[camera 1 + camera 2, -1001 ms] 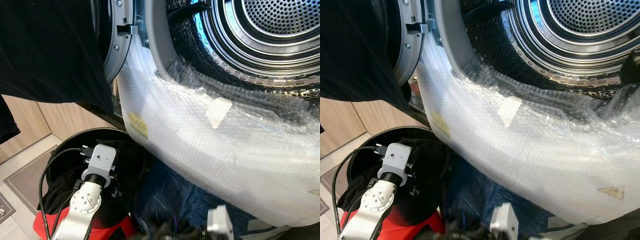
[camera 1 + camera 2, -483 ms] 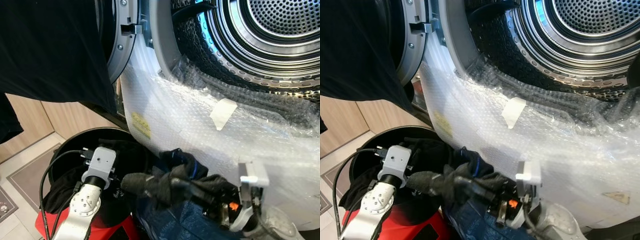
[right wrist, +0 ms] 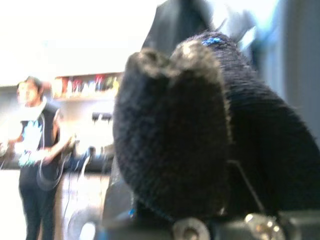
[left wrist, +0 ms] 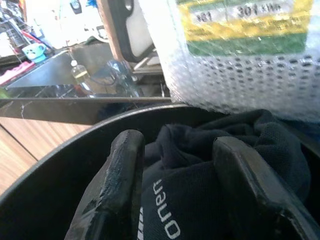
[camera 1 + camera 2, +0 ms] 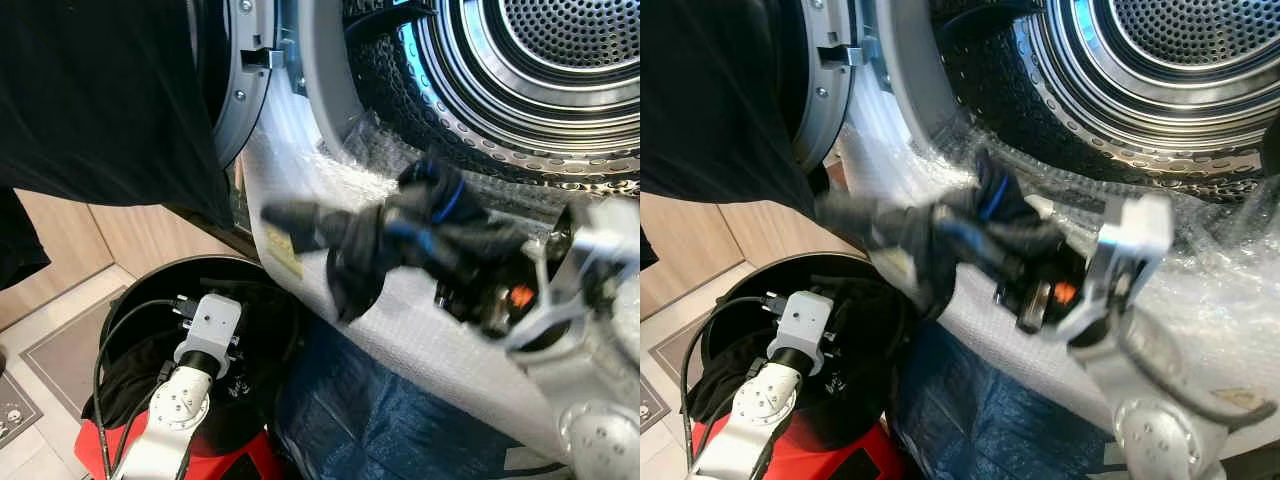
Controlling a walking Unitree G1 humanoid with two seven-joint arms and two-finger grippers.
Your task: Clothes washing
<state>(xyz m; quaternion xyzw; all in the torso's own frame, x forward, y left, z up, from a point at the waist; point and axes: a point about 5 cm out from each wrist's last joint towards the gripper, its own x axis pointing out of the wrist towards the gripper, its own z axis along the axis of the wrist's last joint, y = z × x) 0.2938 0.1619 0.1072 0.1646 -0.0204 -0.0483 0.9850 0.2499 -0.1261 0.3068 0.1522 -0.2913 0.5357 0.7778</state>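
Between the fingers of the right gripper (image 5: 455, 265) is clamped a dark sock with a blue stripe (image 5: 390, 235), its loose end trailing away from the fingertips as it hangs just before the washing machine's open drum (image 5: 540, 80), above the bubble wrap (image 5: 420, 340) that covers the machine's front. Judged from this, loading is at an early stage: the drum looks empty, and one sock is on its way in. Dark clothes (image 4: 225, 145) remain in the black basket (image 5: 140, 300), so most of the load is left to move. The left gripper (image 4: 177, 195) sits in that basket, fingers spread apart and holding nothing, with a garment lying between them. That garment bears white lettering (partly hidden, roughly "onen"). A yellow-and-green sticker (image 4: 242, 25) under the wrap shows "301 kWh". Blue plastic (image 5: 370, 420) lies below the wrap.
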